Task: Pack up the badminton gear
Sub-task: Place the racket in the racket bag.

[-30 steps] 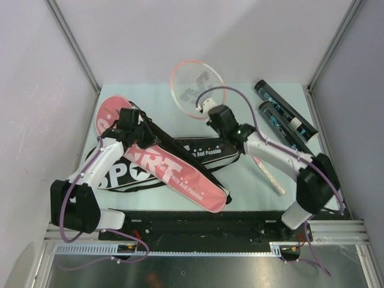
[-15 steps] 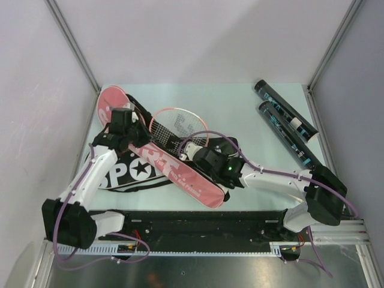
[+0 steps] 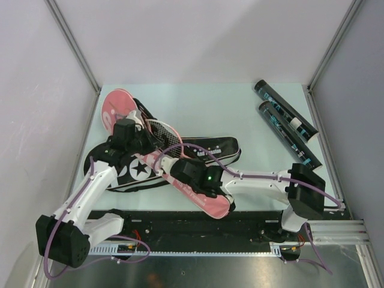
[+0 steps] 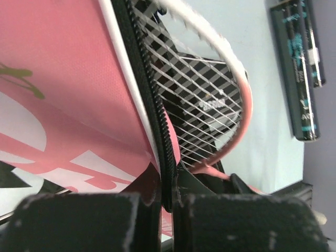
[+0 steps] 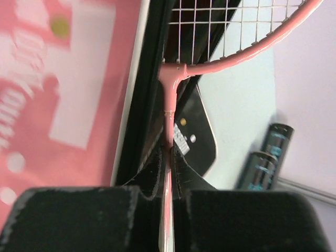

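From above, the pink and black bag [image 3: 211, 149] lies on the left half of the table [image 3: 222, 108], and its pink flap [image 3: 117, 107] reaches toward the far left corner. The left gripper [image 3: 137, 125] is closed on the edge of this flap and holds it raised. The right gripper [image 3: 174, 165] is closed on the thin shaft of a racket [image 3: 159, 128]. The head of the racket is at the mouth of the bag, partly under the flap. Two dark tubes [image 3: 283, 109] lie side by side near the far right corner, well apart from the bag.

In the left wrist view, the fingers [image 4: 79, 220] pinch the zipper [image 4: 157, 121] edge of the flap. The strings of the racket are just beside it, over the black inside of the bag.

In the right wrist view, the fingers [image 5: 236, 220] clamp the shaft just below the neck. The head points away into the gap between the flap and the black side.

I judge that the step in hand is sliding the racket into the bag. The next move calls for pushing it deeper along the bag's length while the flap is held up, and letting go to regrasp while the handle is still outside. The tubes are not yet packed.
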Robot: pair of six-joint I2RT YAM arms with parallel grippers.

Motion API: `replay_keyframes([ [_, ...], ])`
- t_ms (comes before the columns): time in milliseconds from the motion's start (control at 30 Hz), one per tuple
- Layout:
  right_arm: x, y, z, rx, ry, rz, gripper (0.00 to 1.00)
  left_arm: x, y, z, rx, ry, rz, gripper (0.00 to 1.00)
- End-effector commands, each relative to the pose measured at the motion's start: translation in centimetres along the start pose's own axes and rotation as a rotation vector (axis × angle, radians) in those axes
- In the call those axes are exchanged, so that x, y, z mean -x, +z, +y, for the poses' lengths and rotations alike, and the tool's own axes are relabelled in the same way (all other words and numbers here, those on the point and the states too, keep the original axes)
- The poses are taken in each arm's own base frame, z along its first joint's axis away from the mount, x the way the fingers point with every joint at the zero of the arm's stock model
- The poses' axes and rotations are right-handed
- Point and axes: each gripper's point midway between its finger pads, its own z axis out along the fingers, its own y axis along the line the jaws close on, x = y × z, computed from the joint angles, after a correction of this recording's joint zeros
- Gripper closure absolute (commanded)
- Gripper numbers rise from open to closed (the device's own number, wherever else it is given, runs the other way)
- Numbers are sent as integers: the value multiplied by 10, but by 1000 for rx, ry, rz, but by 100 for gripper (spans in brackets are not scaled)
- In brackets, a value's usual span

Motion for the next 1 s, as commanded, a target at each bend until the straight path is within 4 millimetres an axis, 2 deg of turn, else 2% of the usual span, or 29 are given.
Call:
replay_keyframes([
  [0,87,-16,-26,11,334,-280,100,22,-13,-50,-240,39,-114,100],
  [67,105,-11,-34,36,469,-345,100,10,-9,-52,-277,14,-86,100],
  [100,123,-12,-38,61,533,-416,100,11,-9,-58,-313,15,-94,100],
  [133,135,-13,-44,74,587,-470,100,2,-9,-60,-338,14,-71,99],
  [167,140,-8,-57,84,682,-496,100,0,-10,-63,-355,3,-69,100],
  [200,152,-6,-59,121,718,-544,100,-1,-12,-64,-370,0,-69,100],
  [267,161,-1,-71,146,772,-579,100,-3,-21,-69,-413,5,-91,100],
  [333,169,6,-65,166,762,-606,100,-4,-26,-74,-468,8,-116,99],
  [433,164,35,-65,131,741,-591,100,-10,-30,-77,-515,-14,-113,100],
  [467,158,45,-77,85,719,-597,100,-14,-29,-77,-521,-16,-93,99],
  [500,155,53,-79,72,719,-597,100,-16,-29,-78,-526,-14,-85,100],
  [533,150,69,-75,67,717,-571,100,-21,-27,-75,-522,-29,-70,100],
  [600,155,76,-78,63,749,-582,100,-25,-27,-71,-516,-42,-69,100],
  [633,156,85,-67,70,750,-573,100,-26,-27,-70,-513,-47,-71,99],
  [667,162,85,-70,44,762,-600,100,-27,-26,-68,-509,-49,-69,100],
  [700,164,87,-63,17,759,-592,100,-30,-26,-66,-508,-48,-62,100],
  [800,159,104,-59,-99,833,-550,100,-34,-26,-62,-502,-52,-68,99],
  [833,152,117,-42,-96,815,-531,100,-34,-26,-61,-500,-54,-70,100],
  [900,155,121,-37,-100,836,-560,100,-35,-29,-61,-506,-47,-73,100],
  [967,159,121,-21,-17,820,-556,100,-35,-30,-60,-505,-44,-75,100],
])
